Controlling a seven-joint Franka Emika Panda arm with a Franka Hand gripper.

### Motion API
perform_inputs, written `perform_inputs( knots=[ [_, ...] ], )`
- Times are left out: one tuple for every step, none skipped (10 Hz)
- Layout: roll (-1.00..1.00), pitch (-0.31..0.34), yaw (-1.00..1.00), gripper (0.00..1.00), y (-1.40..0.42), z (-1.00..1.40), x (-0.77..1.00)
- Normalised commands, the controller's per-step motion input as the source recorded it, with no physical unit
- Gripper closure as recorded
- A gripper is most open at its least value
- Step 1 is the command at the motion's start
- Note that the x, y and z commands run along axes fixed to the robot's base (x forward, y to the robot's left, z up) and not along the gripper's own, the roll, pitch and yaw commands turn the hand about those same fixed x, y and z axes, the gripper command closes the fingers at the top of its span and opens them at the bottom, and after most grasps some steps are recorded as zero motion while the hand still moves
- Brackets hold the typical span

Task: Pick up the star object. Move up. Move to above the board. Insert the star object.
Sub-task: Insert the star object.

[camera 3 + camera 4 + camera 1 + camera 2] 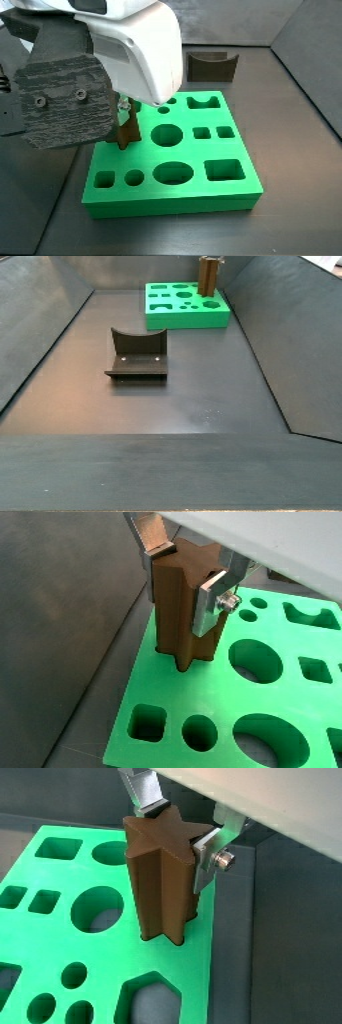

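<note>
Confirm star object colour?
Brown, wood-like star object, held in the gripper; clearest in a wrist view.

The gripper (187, 580) is pointing straight down, and its two flat silver fingers (205, 846) are squeezing the star object (160, 883) near its top. In a side view the arm's big white wrist (134, 45) is hanging right above it.

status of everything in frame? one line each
star object: upright, held between the pincer fingers, lower end at the board's top surface near one edge; whether it has entered a hole cannot be told.
pincer: shut on the star object, over the board.
board: lying flat on the floor, the shaped holes in view are empty.
dark grey block: resting on the floor apart from the board, curved notch up, untouched.
</note>
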Motion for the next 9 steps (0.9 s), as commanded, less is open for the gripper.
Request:
perform_inputs(
  knots=[
    [0.00, -0.036, -0.02, 1.00, -0.14, -0.47, 0.00],
    [0.00, 0.000, -0.11, 1.00, -0.13, -0.91, 0.13],
    [-0.05, 0.000, -0.28, 1.00, -0.03, -0.97, 0.09],
    [-0.08, 0.000, -0.39, 1.00, 0.00, -0.94, 0.03],
    [-0.05, 0.003, -0.29, 1.00, -0.02, -0.95, 0.16],
    [-0.02, 0.116, -0.23, 1.00, 0.00, -0.89, 0.22],
    [-0.06, 0.041, -0.13, 1.00, 0.05, -0.43, 0.18],
    [-0.08, -0.019, 0.00, 1.00, 0.08, 0.00, 0.00],
    [0.01, 0.000, 0.00, 1.00, 0.00, 0.00, 0.00]
  ],
)
